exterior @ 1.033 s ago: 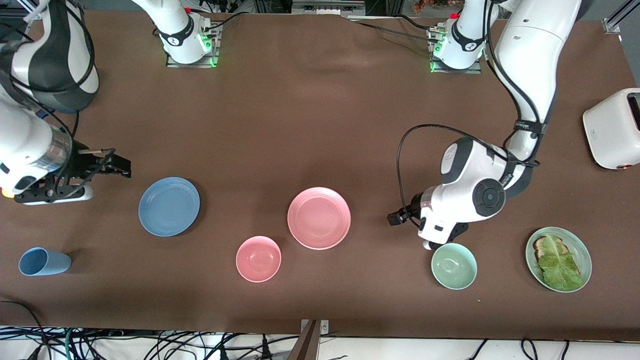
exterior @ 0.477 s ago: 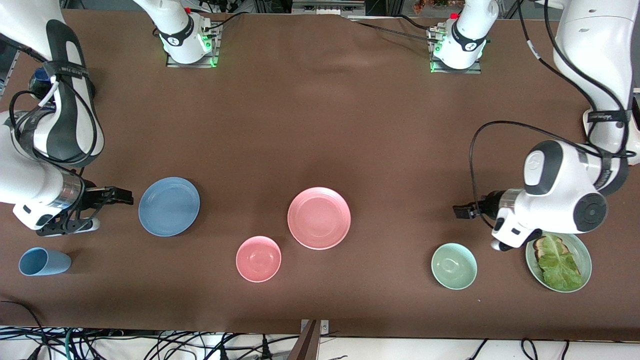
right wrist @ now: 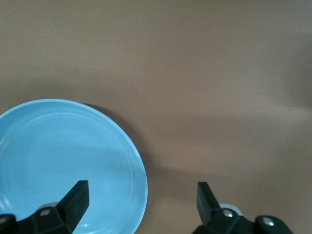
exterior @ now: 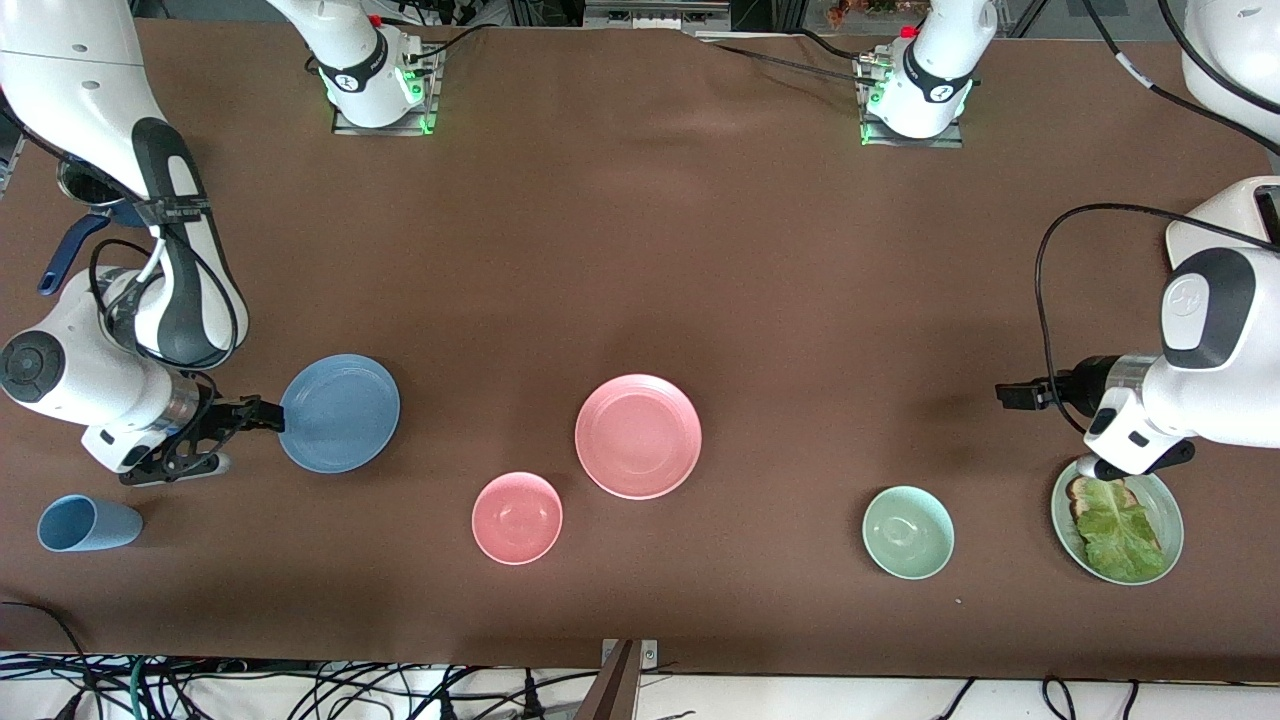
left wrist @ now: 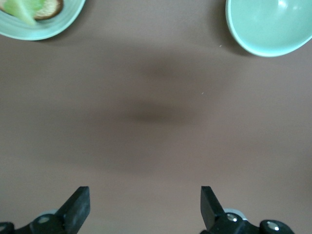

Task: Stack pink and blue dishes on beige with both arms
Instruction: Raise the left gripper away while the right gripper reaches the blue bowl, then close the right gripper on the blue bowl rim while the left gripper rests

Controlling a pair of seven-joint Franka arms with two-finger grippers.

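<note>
Your right gripper (exterior: pixel 262 414) sits at the rim of the blue plate (exterior: pixel 339 412), on the side toward the right arm's end of the table, jaws spread wide. In the right wrist view one finger (right wrist: pixel 73 202) hangs over the plate's inside while the other finger (right wrist: pixel 207 202) is over bare table, so the rim runs between them. That straddle is what the coming pinch seems to turn on. This arm is plainly the closer one to blue.

The pink plate (exterior: pixel 638 436) lies mid-table, well apart from both grippers. Your left gripper (exterior: pixel 1010 396) hovers over bare cloth near the green bowl (exterior: pixel 908 532) and the sandwich plate (exterior: pixel 1117 518), jaws spread, holding nothing.

You have no beige plate in view, so I cannot tell where the stack should go.

Both plates are flat, round, matte, with faintly ridged rims and shallow lips: thin edges that would likely slip in a loose pinch. The tablecloth (exterior: pixel 640 250) is brown and soft-looking.
</note>
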